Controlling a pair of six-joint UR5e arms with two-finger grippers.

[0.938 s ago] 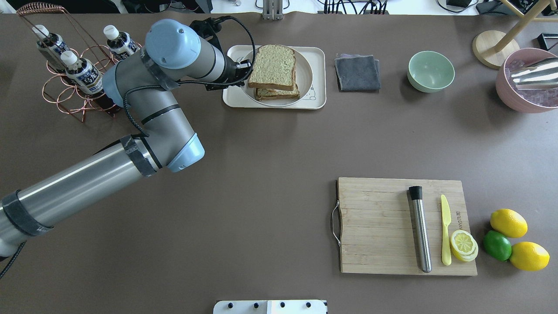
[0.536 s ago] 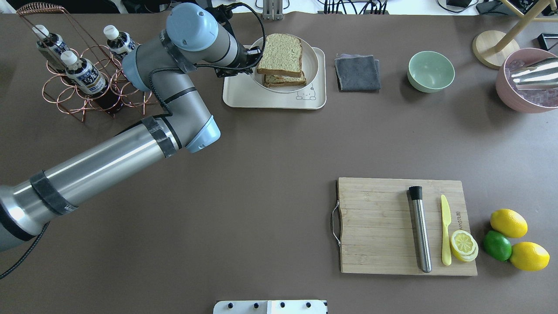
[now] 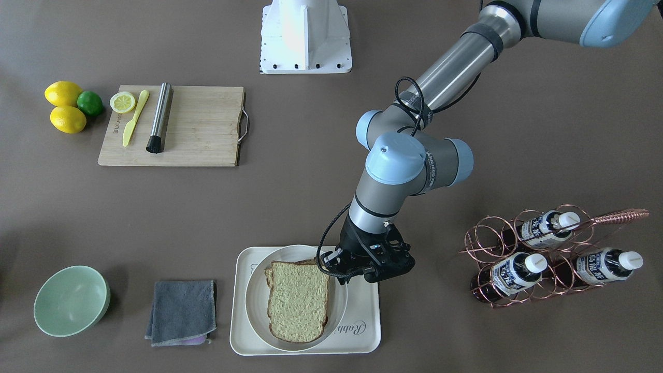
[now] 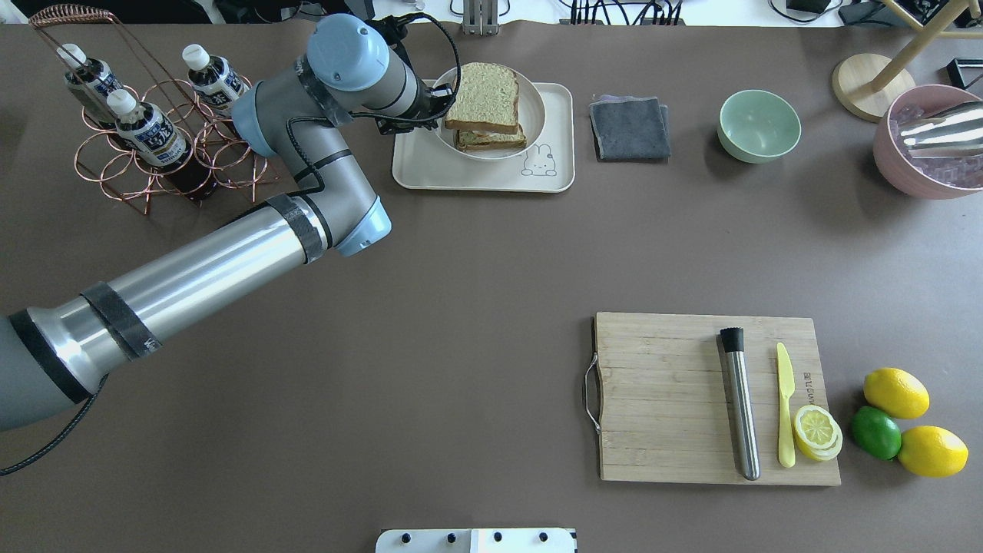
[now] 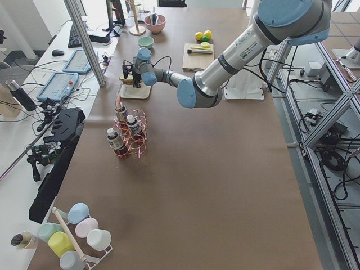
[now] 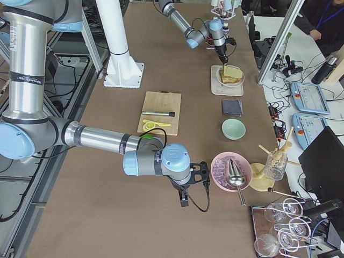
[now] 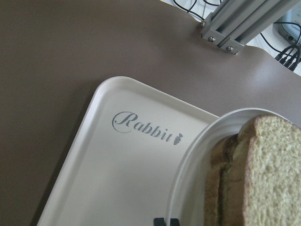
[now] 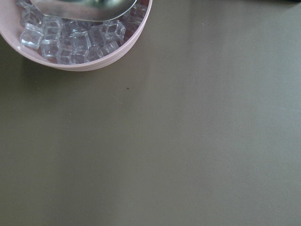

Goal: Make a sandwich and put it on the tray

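The sandwich (image 4: 484,100), two speckled tan bread slices stacked, lies on a round white plate (image 4: 537,115). The egg does not show. My left gripper (image 4: 439,104) is shut on the plate's left rim and seems to hold it slightly above the cream tray (image 4: 476,175), over its far half. The front view shows the gripper (image 3: 336,272), sandwich (image 3: 298,300) and tray (image 3: 362,331). The left wrist view shows the "Rabbit" lettering on the tray (image 7: 117,169), the plate rim (image 7: 193,179) and the bread (image 7: 263,179). My right gripper (image 6: 185,201) shows only in the right side view; it is open.
A copper rack of bottles (image 4: 138,130) stands left of the tray. A grey cloth (image 4: 630,127), green bowl (image 4: 759,124) and pink ice bowl (image 4: 929,146) lie to its right. A cutting board (image 4: 668,399) holds a muddler and knife, with lemons and a lime beside it.
My left gripper has moved the plate with the sandwich toward the tray's far edge. The rabbit drawing on the tray has come into view.
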